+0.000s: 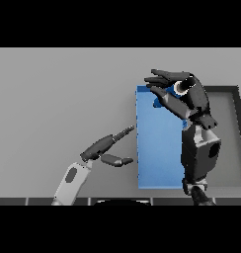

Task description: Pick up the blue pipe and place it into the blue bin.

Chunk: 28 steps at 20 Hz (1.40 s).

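The blue bin (159, 148) is a long blue rectangle lying right of the table's middle. My right hand (184, 96) hovers over its far end, fingers stretched out to the left and thumb below them. Small dark-blue parts of the blue pipe (156, 103) show between the fingers and the thumb, over the bin's far end; most of the pipe is hidden by the hand. My left hand (99, 147) rests low at the bin's left side, open, its fingers pointing at the bin's left wall without touching it.
A grey tray with a dark rim (226, 89) sits just right of the blue bin, partly covered by my right forearm (199, 153). Bare grey table (58, 99) spreads to the left and far side.
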Tool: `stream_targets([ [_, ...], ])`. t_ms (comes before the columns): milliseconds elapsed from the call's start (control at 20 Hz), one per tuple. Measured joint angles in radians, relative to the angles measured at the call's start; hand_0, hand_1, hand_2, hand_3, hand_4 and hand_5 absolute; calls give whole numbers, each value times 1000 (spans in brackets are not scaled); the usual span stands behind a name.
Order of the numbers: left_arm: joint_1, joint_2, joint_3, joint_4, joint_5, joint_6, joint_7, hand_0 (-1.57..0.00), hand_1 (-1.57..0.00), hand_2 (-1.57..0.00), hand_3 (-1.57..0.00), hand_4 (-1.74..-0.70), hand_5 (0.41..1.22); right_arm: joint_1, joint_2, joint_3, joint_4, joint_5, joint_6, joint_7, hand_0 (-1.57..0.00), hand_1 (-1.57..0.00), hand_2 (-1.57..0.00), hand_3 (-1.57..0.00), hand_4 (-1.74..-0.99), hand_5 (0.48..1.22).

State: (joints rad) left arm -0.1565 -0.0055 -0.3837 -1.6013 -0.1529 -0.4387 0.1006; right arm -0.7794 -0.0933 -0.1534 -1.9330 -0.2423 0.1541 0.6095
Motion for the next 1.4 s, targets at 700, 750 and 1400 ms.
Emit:
stream_targets([
  [700, -25, 4, 8, 19, -21, 21, -33, 1, 1, 1, 1, -927, 464, 492, -148, 42, 80, 84, -145, 0, -1571, -1571, -1571, -1571, -1500, 1221],
  [750, -30, 3, 11, 20, -17, 20, -23, 1, 1, 1, 1, -928, 465, 513, -159, 69, 107, 82, -186, 0, -1571, -1571, -1571, -1571, -1500, 1221],
  [1400, -25, 8, 9, 9, -32, 35, -38, 1, 1, 1, 1, -919, 493, 592, -567, 536, 214, -416, -728, 0, -1355, -1282, -1234, -364, -1553, 1154],
])
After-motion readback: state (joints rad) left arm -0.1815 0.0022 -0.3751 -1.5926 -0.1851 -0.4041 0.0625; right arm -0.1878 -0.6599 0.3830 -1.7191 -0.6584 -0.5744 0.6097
